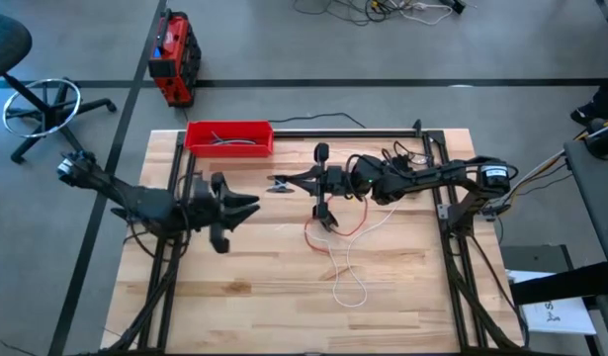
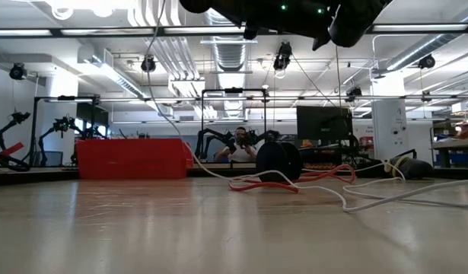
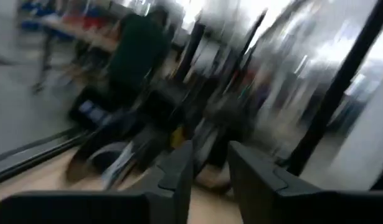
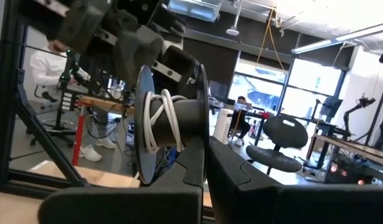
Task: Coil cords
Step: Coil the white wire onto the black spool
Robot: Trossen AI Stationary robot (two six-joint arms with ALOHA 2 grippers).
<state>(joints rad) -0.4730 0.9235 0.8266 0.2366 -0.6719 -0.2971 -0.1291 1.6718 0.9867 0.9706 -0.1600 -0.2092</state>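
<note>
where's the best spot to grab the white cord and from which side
Probably the free loop of the white cord, lying flat on the bare table, clear of the red cord. Come straight down, fingers across one strand: thin and flat-lying, it offers no side to pinch.

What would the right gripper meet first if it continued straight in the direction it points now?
Probably the left gripper. In the high view the right gripper, shut on a black spool wound with white cord, points across the table toward the left arm, though depth and height are unclear.
</note>
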